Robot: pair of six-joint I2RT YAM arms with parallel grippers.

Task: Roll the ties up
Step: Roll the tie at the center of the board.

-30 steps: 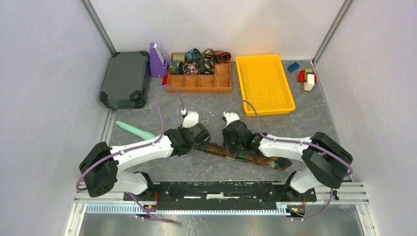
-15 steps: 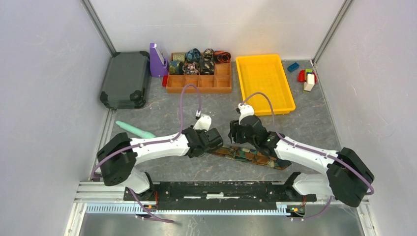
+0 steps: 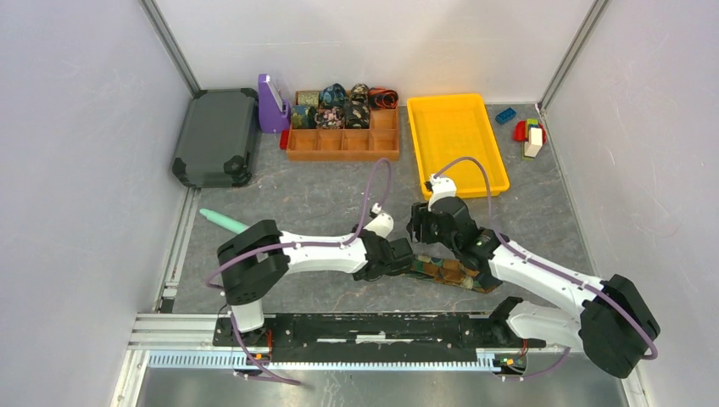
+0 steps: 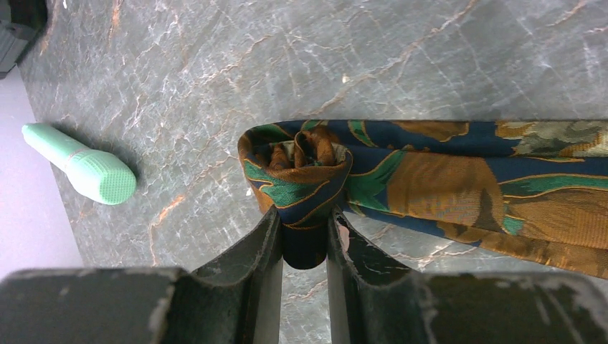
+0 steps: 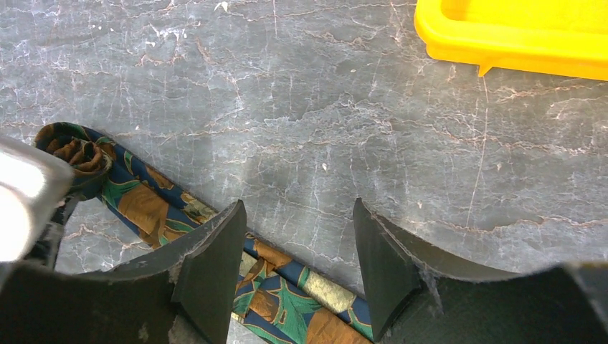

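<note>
A patterned tie [image 3: 449, 273] in navy, brown and green lies flat on the grey table. Its left end is rolled into a small coil [image 4: 297, 172]. My left gripper [image 3: 405, 257] is shut on that coil [image 4: 305, 236] and holds it against the table. The rest of the tie [image 4: 487, 186] runs off to the right. My right gripper [image 3: 424, 233] is open and empty. In the right wrist view it [image 5: 297, 251] hovers well above the table, behind the flat part of the tie [image 5: 279, 294]. The coil also shows there at the left [image 5: 79, 154].
A brown divided box [image 3: 343, 131] holding several rolled ties stands at the back. A yellow tray [image 3: 455, 144] is right of it [image 5: 516, 36]. A dark case [image 3: 216, 136], a purple holder [image 3: 271, 103], a teal stick [image 3: 225, 221] and toy blocks [image 3: 527, 134] are also on the table.
Both grippers have moved right along the tie. The coil has rolled right with the left gripper, and the flat part of the tie has grown shorter.
</note>
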